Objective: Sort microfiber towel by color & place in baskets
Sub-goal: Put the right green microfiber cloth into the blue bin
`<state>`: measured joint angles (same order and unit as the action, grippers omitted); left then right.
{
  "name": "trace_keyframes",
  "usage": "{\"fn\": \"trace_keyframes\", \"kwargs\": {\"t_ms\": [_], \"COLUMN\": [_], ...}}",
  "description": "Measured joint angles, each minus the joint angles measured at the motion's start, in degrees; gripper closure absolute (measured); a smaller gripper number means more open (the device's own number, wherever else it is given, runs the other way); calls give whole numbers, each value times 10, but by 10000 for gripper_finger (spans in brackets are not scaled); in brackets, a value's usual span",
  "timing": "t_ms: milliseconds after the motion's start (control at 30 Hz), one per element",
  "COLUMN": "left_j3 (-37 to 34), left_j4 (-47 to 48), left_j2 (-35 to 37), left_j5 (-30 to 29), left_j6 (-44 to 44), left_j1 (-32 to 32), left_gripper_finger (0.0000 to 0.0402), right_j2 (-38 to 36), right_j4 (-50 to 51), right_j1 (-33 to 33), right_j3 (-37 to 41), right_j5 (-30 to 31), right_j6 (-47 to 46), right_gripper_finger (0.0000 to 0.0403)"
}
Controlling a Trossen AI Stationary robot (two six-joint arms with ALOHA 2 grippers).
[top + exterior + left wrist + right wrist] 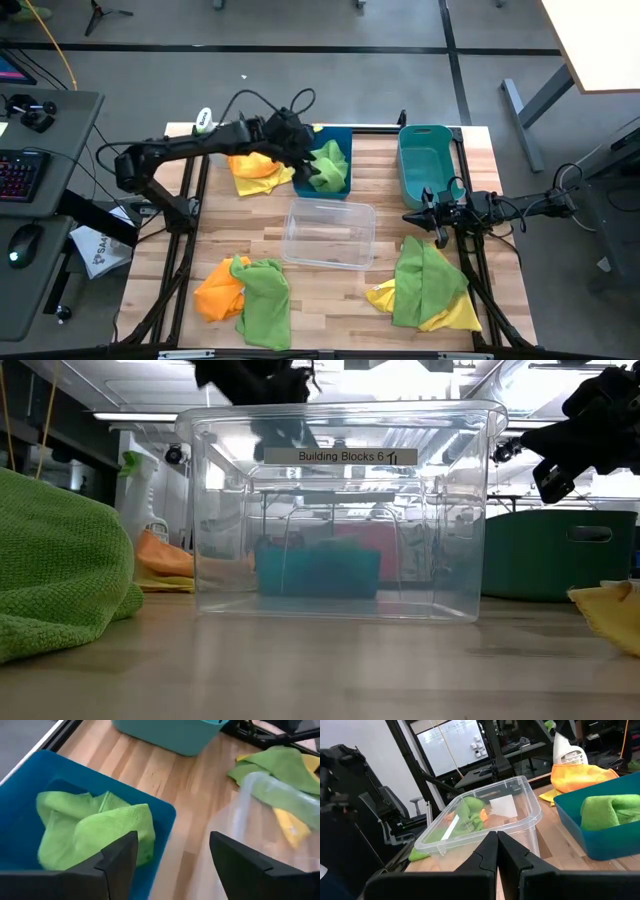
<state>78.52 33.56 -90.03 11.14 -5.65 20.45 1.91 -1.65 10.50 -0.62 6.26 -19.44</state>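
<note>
Three bins stand on the desk (380, 290): a dark blue bin (338, 190) at the far middle, a teal bin (424, 165) to its right near the far right corner, and a clear bin (330, 233) in the centre. One lime green towel (328, 165) lies inside the dark blue bin. Just left of that bin lies a yellow and orange heap (255, 172), touching its wall. At the near left edge an orange towel (218, 290) lies against a green towel (266, 300); at the near right, a green towel (428, 280) covers a yellow towel (455, 315) close to the desk's edge. Bare wood shows between the clear bin and both near heaps, and between the blue and teal bins. The left gripper (172, 865) hangs over the blue bin's near rim, fingers spread wide and holding nothing, the green towel just beyond it. The right gripper (497, 852) sits above the desk's right side beside the teal bin, fingers pressed together, empty, facing the clear bin.
</note>
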Motion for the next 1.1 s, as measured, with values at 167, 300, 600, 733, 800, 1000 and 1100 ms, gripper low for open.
{"fn": "trace_keyframes", "kwargs": {"t_ms": [167,300,600,733,800,1000,1100], "left_j3": [87,86,20,-14,-22,-28,-28], "left_j4": [88,47,-74,-118,-130,-144,-136], "left_j2": [25,79,195,221,225,229,232], "left_j5": [22,26,-37,-42,-42,-38,-37], "left_j6": [-16,-28,-65,-90,-100,-103,-102], "left_j1": [0,-6,-6,-5,-5,-5,-5], "left_gripper_finger": [163,163,163,163,163,163,163], "right_j2": [0,0,71,176,232,339,362], "right_j4": [-18,-152,-457,-460,-440,-244,-20], "right_j1": [0,0,0,0,0,0,0], "right_j3": [0,0,-33,-145,-206,-363,-446], "right_j5": [39,104,242,271,303,312,311], "right_j6": [-3,-169,-201,-110,-63,54,-12], "right_gripper_finger": [402,402,402,402,402,402,401]}}
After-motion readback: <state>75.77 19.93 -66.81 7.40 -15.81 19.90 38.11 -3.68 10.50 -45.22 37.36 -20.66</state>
